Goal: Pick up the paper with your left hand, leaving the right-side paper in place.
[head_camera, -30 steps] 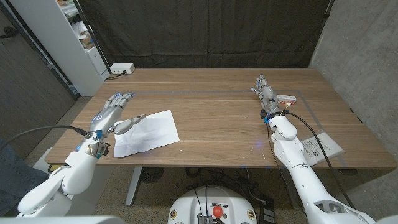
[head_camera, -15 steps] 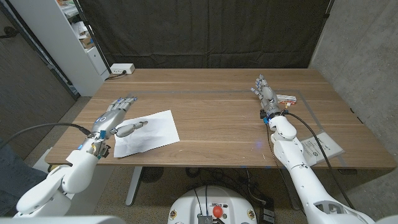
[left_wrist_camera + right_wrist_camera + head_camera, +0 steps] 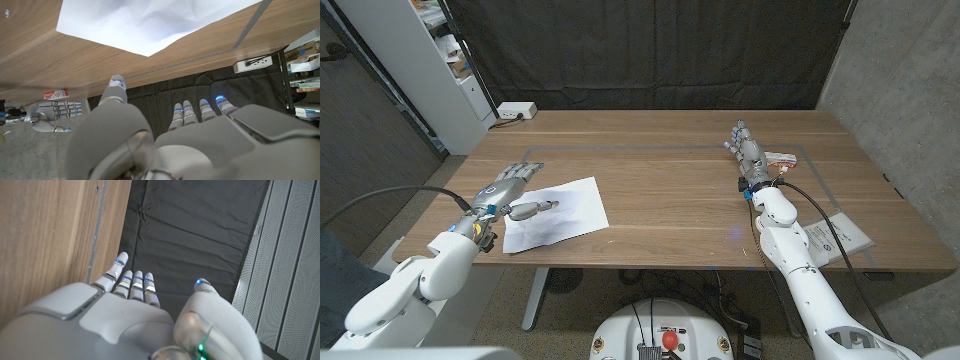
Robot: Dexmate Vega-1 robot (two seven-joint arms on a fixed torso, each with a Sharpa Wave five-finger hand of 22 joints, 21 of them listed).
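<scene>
Lying on the near left of the table (image 3: 670, 190), the white paper (image 3: 560, 213) had the left hand (image 3: 510, 190) at its left edge, fingers apart, thumb over the sheet, holding nothing. At far right, the right hand (image 3: 748, 152) stood open beside a small carton (image 3: 782, 160).

Bare desk (image 3: 670, 190) lies wide between the white paper (image 3: 556, 212) and the right hand (image 3: 748, 152), unobstructed for passing.

White rounded arm shells are showing, black cables trailing along both; the left robot hand (image 3: 506, 190) is gleaming silver-grey, blue lights glowing at fingertips, the right robot hand (image 3: 748, 152) matching it
</scene>
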